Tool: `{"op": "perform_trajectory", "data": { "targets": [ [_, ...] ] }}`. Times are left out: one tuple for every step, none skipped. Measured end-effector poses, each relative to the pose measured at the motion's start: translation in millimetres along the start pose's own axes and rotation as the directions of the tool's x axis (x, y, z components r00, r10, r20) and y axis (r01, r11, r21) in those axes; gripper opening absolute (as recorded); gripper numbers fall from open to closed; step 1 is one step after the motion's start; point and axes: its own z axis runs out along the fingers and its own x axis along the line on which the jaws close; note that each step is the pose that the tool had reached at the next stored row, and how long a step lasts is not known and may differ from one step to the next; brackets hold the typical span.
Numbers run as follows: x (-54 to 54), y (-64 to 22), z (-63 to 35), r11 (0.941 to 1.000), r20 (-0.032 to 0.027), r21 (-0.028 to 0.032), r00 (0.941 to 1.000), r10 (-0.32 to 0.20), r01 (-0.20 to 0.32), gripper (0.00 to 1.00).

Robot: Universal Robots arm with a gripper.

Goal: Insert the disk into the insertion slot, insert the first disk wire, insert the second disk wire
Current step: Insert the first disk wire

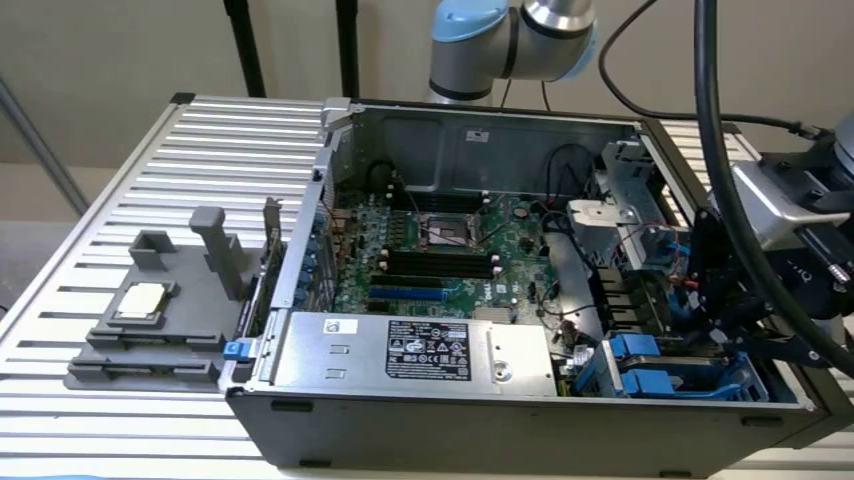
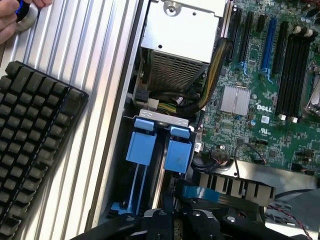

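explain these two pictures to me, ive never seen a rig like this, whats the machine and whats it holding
The machine is a robot arm with a gripper at its end. One picture comes from a camera standing off the arm, the other from a camera on its wrist, looking past the gripper. An open computer case lies on a slatted metal table, showing its motherboard and silver power supply. The gripper is close to the drive bay with blue tabs. A keyboard lies beside the case, a person's hand near it. Whether anything is held, I cannot tell.
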Motion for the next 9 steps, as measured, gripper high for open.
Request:
{"op": "perform_trajectory", "data": {
  "targets": [
    [0.0, 0.0, 0.3, 1.0000, -0.0020, -0.0038, 1.0000, 0.005, -0.005, 0.16],
    [0.1, 0.0, 0.3, 0.9999, -0.0030, -0.0072, 0.9999, 0.011, -0.011, 0.16],
    [0.1, -0.1, 0.4, 0.9998, -0.0034, -0.0099, 0.9998, 0.018, -0.018, 0.16],
    [0.1, -0.1, 0.5, 0.9996, -0.0032, -0.0119, 0.9997, 0.024, -0.024, 0.16],
    [0.0, -0.4, 0.9, 0.9994, -0.0027, -0.0136, 0.9995, 0.031, -0.031, 0.16],
    [-0.1, -0.7, 1.3, 0.9992, -0.0022, -0.0152, 0.9993, 0.036, -0.036, 0.16],
    [-0.2, -1.1, 1.8, 0.9990, -0.0016, -0.0164, 0.9991, 0.042, -0.042, 0.16],
    [-0.3, -1.6, 2.2, 0.9987, -0.0013, -0.0176, 0.9989, 0.047, -0.047, 0.16],
    [-0.3, -2.3, 2.3, 0.9985, -0.0014, -0.0187, 0.9987, 0.051, -0.051, 0.16]
  ]
}}
